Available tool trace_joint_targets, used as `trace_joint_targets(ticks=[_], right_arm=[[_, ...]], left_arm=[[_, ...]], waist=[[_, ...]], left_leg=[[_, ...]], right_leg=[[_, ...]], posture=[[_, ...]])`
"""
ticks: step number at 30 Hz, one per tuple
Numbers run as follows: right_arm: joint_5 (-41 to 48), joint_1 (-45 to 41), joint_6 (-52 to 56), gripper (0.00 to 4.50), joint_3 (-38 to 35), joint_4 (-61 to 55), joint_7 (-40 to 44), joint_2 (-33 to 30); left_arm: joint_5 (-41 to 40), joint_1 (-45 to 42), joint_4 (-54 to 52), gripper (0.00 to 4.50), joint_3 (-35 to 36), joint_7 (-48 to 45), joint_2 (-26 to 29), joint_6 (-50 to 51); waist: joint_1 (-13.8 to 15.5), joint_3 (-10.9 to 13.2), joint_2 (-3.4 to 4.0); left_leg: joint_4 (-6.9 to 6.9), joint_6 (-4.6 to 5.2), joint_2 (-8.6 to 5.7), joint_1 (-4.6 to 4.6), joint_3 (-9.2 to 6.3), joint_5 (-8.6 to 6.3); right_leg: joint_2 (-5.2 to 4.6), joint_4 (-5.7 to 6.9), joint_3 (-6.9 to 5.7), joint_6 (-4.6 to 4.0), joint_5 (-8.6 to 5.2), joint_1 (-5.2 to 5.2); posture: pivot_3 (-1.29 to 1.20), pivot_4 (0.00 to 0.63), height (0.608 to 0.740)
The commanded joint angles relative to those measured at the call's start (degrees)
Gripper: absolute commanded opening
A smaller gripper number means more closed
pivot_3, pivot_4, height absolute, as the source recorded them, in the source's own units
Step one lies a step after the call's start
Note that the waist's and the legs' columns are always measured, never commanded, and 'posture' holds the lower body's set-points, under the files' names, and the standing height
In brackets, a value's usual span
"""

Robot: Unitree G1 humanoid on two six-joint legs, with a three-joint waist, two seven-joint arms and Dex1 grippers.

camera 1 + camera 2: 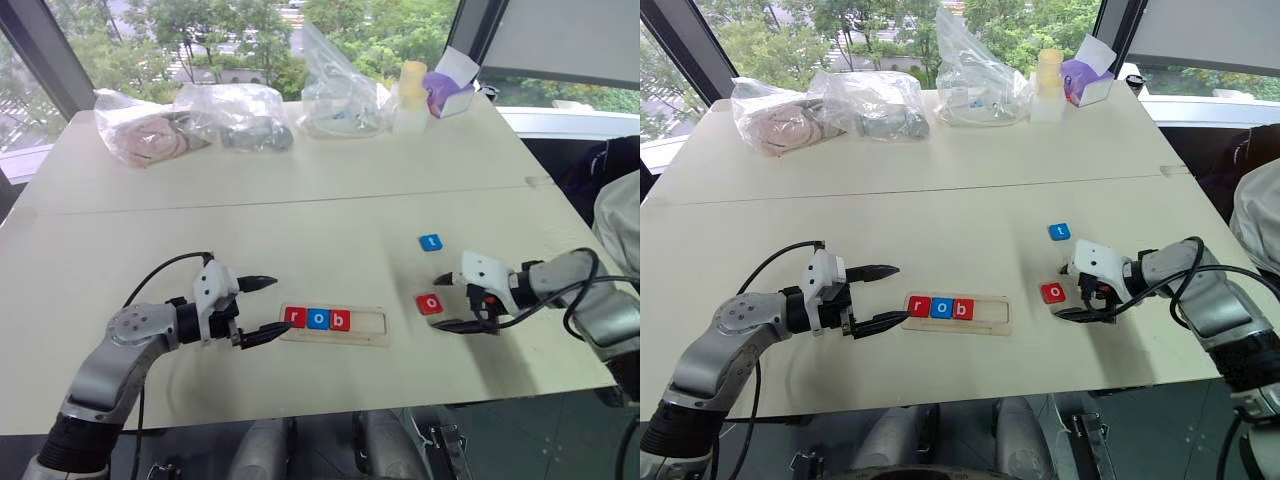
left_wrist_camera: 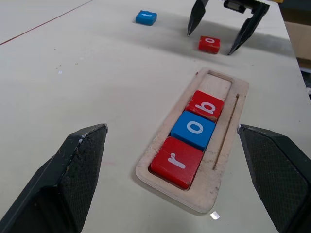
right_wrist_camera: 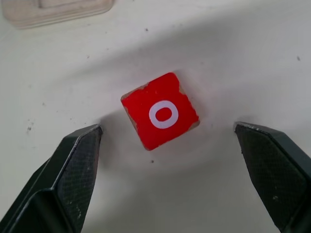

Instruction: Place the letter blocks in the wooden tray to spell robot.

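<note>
The wooden tray (image 1: pixel 368 322) lies near the table's front edge. It holds a red r (image 1: pixel 295 317), a blue o (image 1: pixel 318 319) and a red b (image 1: pixel 340 320) side by side from its left end; its right part is bare. My left gripper (image 1: pixel 281 304) stands open just off the tray's left end, holding nothing. To the right of the tray a loose red o (image 3: pixel 163 112) lies flat on the table. My right gripper (image 1: pixel 437 301) is open around it, one finger on each side and apart from it. A blue t (image 1: pixel 430 242) lies a little farther back.
Three clear plastic bags (image 1: pixel 240 115) with contents, a pale cup (image 1: pixel 412 88) and a purple-and-white box (image 1: pixel 450 85) stand along the table's far side. A seam crosses the tabletop (image 1: pixel 300 205). The table's right edge runs close behind my right arm.
</note>
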Motion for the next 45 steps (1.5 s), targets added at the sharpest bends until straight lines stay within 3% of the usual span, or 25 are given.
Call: trace_joint_targets(ticks=[1, 3, 8, 13, 19, 23, 45], right_arm=[[-2.8, -1.3, -4.5, 4.21, 1.4, 4.4, 1.7, 2.0], [-3.6, -1.9, -6.0, 3.6, 1.6, 6.2, 2.4, 2.7], [-3.2, -1.6, -7.7, 1.17, 0.9, 6.0, 3.7, 3.7], [-1.2, -1.5, -2.8, 1.12, -0.9, -1.6, 2.4, 4.5], [6.0, -2.0, 15.1, 1.12, -1.5, -19.2, 0.3, 6.9], [5.6, -1.8, 21.8, 1.12, 0.7, -25.2, -3.0, 8.8], [1.8, 0.8, 26.2, 1.12, 6.8, -29.7, -9.3, 9.5]], left_arm=[[-0.5, 0.2, -1.9, 4.5, 1.0, 0.4, 0.6, -0.2], [-0.6, 0.3, -1.9, 4.5, 1.2, 0.4, 0.7, -0.1], [-0.2, 0.0, -1.3, 4.5, 0.9, 0.6, 0.4, -0.4], [0.6, 0.2, 0.5, 4.5, 0.4, 0.3, -0.1, -2.1], [0.4, 0.8, 0.5, 4.5, 0.8, -0.2, 0.1, -2.4], [0.6, 1.5, 1.0, 4.5, 1.0, -0.8, 0.2, -3.3], [0.6, 2.3, 0.2, 4.5, 0.9, 0.0, 0.0, -3.5]], waist=[[0.0, 0.0, 0.0], [0.0, 0.0, -0.02], [0.0, 0.0, -0.03], [0.0, 0.0, -0.01], [0.3, 0.0, 0.06], [0.5, 0.0, 0.05], [1.5, 0.0, 0.04]], left_leg=[[0.0, 0.0, 0.0, 0.08, -0.02, 0.0], [0.0, -0.01, 0.0, 0.19, -0.07, -0.01], [0.07, -0.01, 0.0, 0.34, -0.09, -0.01], [0.04, -0.02, 0.01, 0.36, -0.1, -0.01], [0.02, -0.02, 0.0, 0.11, -0.11, -0.01], [0.02, -0.03, -0.01, 0.09, -0.12, -0.01], [0.03, -0.03, -0.02, 0.07, -0.09, -0.01]], right_leg=[[0.0, 0.0, 0.0, -0.01, 0.0, 0.09], [0.0, -0.02, -0.02, -0.13, -0.07, 0.22], [0.0, -0.01, -0.02, -0.17, -0.05, 0.41], [-0.01, -0.01, -0.01, -0.18, -0.05, 0.39], [-0.05, 0.0, 0.01, -0.15, -0.03, 0.13], [-0.1, -0.02, 0.01, -0.17, -0.05, 0.13], [-0.07, -0.03, -0.02, -0.18, -0.05, 0.1]], posture=[[0.0, 0.15, 0.74], [0.0, 0.15, 0.74], [0.0, 0.15, 0.74], [0.0, 0.15, 0.74], [0.0, 0.15, 0.74], [0.0, 0.15, 0.74], [0.0, 0.15, 0.74]])
